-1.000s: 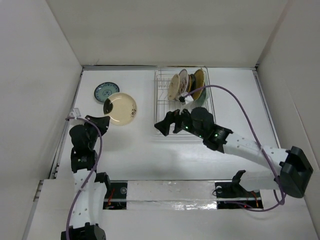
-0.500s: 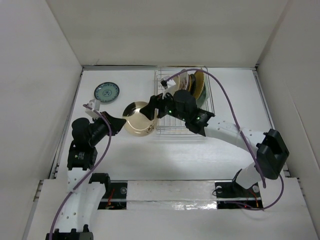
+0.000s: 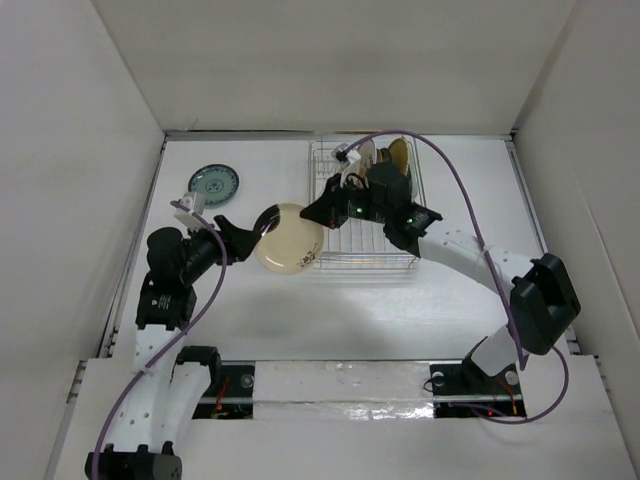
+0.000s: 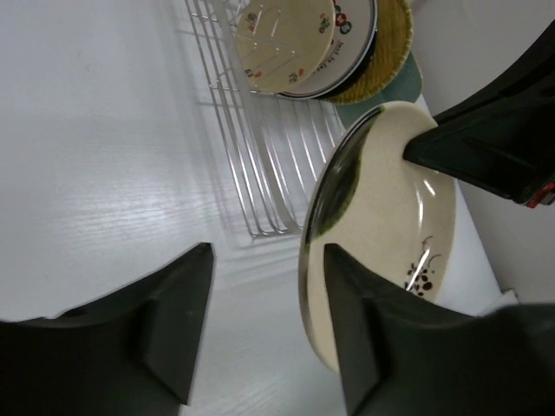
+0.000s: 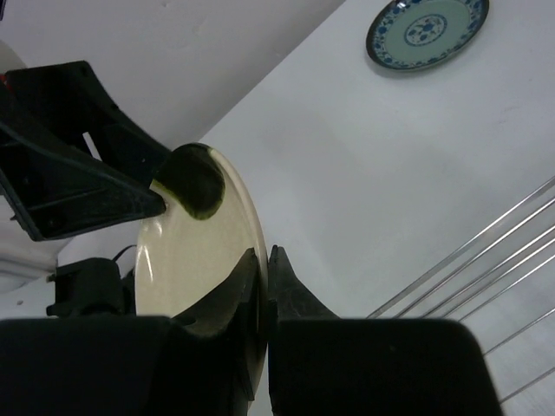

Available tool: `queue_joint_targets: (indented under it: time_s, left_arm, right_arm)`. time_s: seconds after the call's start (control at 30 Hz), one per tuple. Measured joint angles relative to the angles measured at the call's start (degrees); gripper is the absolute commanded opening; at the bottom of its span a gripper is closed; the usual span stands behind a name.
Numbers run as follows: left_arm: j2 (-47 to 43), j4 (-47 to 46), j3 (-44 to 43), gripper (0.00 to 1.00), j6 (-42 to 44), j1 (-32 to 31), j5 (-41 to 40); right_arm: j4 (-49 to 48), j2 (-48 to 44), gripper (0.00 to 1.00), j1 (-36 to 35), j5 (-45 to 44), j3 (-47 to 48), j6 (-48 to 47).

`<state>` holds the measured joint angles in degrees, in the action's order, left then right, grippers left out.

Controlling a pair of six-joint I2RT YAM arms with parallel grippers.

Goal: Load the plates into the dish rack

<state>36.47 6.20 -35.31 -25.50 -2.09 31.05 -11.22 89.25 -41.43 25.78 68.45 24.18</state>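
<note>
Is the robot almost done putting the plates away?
Yes, almost. Several plates already stand at the far end of the dish rack. The right gripper pinches the cream plate just outside the rack, with the left gripper open beside it. The teal plate lies on the table, not yet loaded.

**Top view.** You look steeply down from above and behind the arm bases, far enough off to take in the whole table (image 3: 250, 300) and the dish rack (image 3: 370, 245).

**Left wrist view.** Close in, you face rightward between the fingers of the left gripper (image 4: 269, 256), toward the rack.

**Right wrist view.** Close in, you face leftward past the right gripper (image 5: 264, 253).

All three views share the cream plate (image 3: 290, 240). Each wrist view shows the other arm's gripper beyond it.
</note>
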Motion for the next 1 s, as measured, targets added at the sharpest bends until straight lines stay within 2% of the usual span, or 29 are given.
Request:
queue_joint_targets:
  time_s: [0.03, 0.07, 0.23, 0.5, 0.7, 1.0]
  left_arm:
    - [0.3, 0.0, -0.3, 0.63, 0.2, -0.4, -0.7]
    - [0.6, 0.0, -0.6, 0.66, 0.5, -0.7, -1.7]
    - [0.1, 1.2, -2.3, 0.71, 2.6, -2.6, -6.8]
    - [-3.1, 2.6, -2.8, 0.67, 4.8, -4.1, -13.4]
    - [-3.4, 3.9, -2.8, 0.61, 5.4, -5.0, -15.9]
    - [-3.7, 4.4, -2.8, 0.60, 5.5, -5.0, -16.6]
  right_arm:
    - [0.3, -0.1, 0.00, 0.5, 0.6, 0.0, -0.1]
    - [0.9, -0.4, 0.00, 1.1, 0.8, 0.1, -0.3]
    - [8.6, -2.3, 0.00, 3.7, -5.5, 5.0, -3.6]
    - [21.8, -0.1, 0.00, 4.2, -33.9, 26.9, -11.3]
    - [28.1, 9.9, 0.00, 3.7, -57.5, 40.5, -17.4]
    - [38.1, 30.2, 0.00, 2.9, -72.9, 56.2, -24.9]
